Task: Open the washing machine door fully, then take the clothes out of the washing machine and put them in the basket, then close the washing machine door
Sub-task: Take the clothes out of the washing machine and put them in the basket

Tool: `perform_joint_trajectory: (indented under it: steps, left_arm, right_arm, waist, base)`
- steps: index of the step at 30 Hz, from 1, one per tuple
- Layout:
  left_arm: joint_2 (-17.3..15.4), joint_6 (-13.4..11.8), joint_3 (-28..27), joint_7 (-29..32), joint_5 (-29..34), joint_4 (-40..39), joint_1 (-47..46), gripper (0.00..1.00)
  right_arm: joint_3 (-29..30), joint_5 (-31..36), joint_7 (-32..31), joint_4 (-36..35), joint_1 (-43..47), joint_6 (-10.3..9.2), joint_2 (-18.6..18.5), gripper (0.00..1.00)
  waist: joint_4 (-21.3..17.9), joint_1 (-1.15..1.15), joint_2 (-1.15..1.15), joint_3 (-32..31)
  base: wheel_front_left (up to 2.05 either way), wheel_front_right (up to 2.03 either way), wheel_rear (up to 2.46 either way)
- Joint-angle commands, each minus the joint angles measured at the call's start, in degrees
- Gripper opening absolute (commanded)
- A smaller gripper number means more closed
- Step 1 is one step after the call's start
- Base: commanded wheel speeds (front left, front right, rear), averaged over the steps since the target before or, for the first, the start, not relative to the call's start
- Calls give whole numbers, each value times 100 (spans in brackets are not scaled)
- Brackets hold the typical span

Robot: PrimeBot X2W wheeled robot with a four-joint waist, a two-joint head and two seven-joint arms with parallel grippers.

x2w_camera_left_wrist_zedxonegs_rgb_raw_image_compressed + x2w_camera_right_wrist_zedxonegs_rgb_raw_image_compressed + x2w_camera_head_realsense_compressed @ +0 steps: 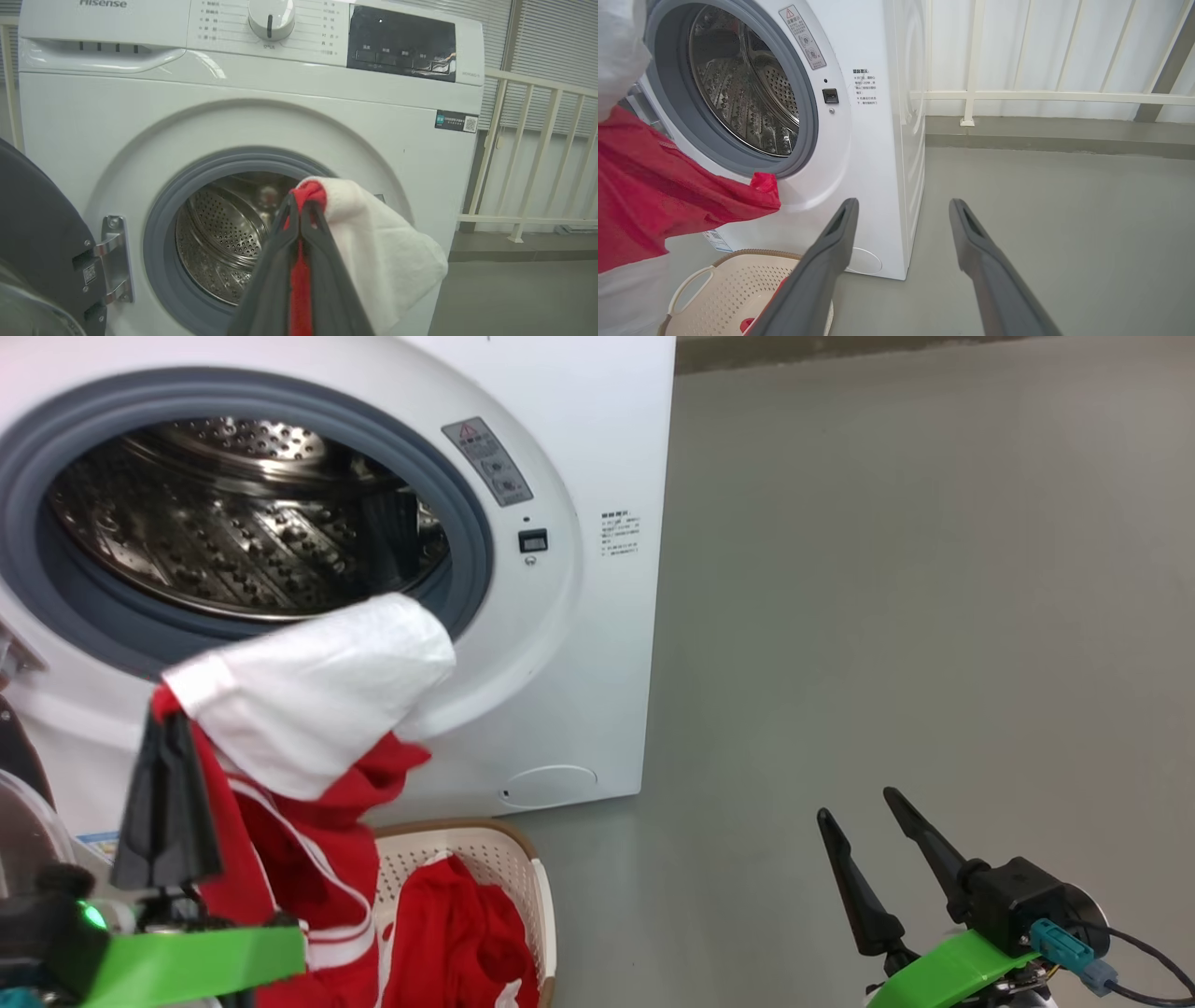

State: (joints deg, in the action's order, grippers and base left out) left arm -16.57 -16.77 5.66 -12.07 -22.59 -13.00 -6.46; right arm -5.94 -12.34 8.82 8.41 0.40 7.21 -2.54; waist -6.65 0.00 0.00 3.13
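Grey floor (887,616) runs beside the white washing machine (597,448), whose door (37,224) stands swung open at the left. The left hand (299,205) is clenched on a red and white garment (317,691), holding it before the grey gasket (467,523). The garment's lower folds hang beside the basket (485,845). The basket sits on the floor just in front of the machine, with red clothes (467,933) inside. The right hand (859,805) hovers well to the right, fingers spread wide, grasping nothing.
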Motion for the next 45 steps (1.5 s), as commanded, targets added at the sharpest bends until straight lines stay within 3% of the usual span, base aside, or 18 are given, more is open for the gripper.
perform_joint_trajectory:
  steps: [1,10,19,25,35,45]
  left_arm:
    - [-39,76,-224,-87,-66,41,-40,0]
    - [486,591,-403,-287,-236,1524,-154,0]
    - [1123,1469,-1007,-292,342,2891,-690,0]
    - [1308,1819,-1309,-292,579,3948,-1070,0]
    - [1366,2044,-1597,-293,671,5488,-1577,0]
    - [1368,2029,-1363,-293,388,6167,-1840,0]
  right_arm:
    - [-97,47,26,-176,-103,28,-33,100]
    - [-61,23,100,-260,-388,28,-33,100]
    - [-71,-6,201,-310,-771,28,-33,100]
    - [-103,-1,262,-349,-1038,28,-33,100]
    - [-152,-13,389,-276,-1375,28,-33,100]
    - [-232,-14,441,-177,-1519,28,-33,100]
  waist:
    - [-28,0,0,101]
    - [-154,0,0,745]
    - [-265,0,0,1580]
    - [-347,0,0,2134]
    - [-391,0,0,2704]
    - [-325,0,0,2825]
  base:
    - [0,0,0]
    - [0,0,0]
    - [0,0,0]
    - [0,0,0]
    - [0,0,0]
    - [0,0,0]
